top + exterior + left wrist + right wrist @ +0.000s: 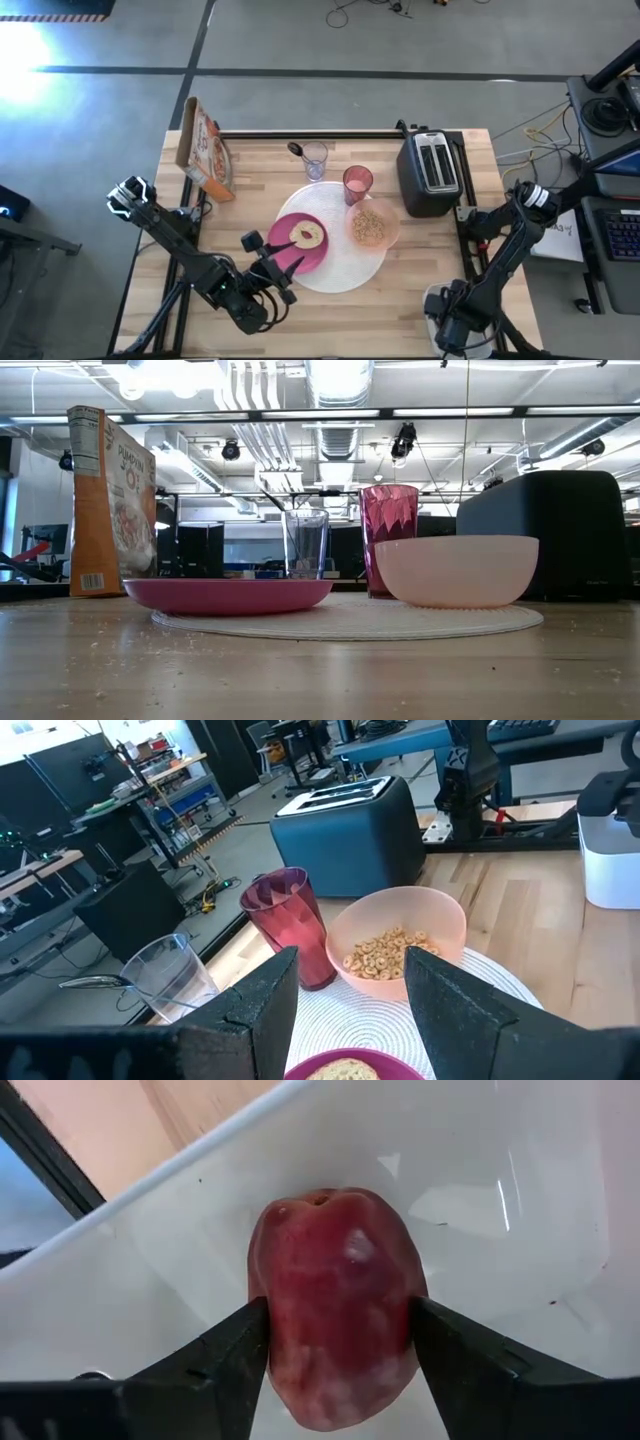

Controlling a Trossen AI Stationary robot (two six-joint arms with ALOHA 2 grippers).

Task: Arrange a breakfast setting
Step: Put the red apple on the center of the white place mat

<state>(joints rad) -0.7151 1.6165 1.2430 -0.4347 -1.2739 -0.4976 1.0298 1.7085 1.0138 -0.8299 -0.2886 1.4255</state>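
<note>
left pincer (275, 262) open at plate (285, 240) edge

plate (300, 243) and bowl (372, 226) on mat (345, 262), cup (357, 184) behind

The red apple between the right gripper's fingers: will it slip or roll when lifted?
The apple looks smooth and rounded, so it may twist between the right gripper fingers. It seems firm, probably fairly heavy for its size. Dropped into the white bin, it would likely roll.
</note>
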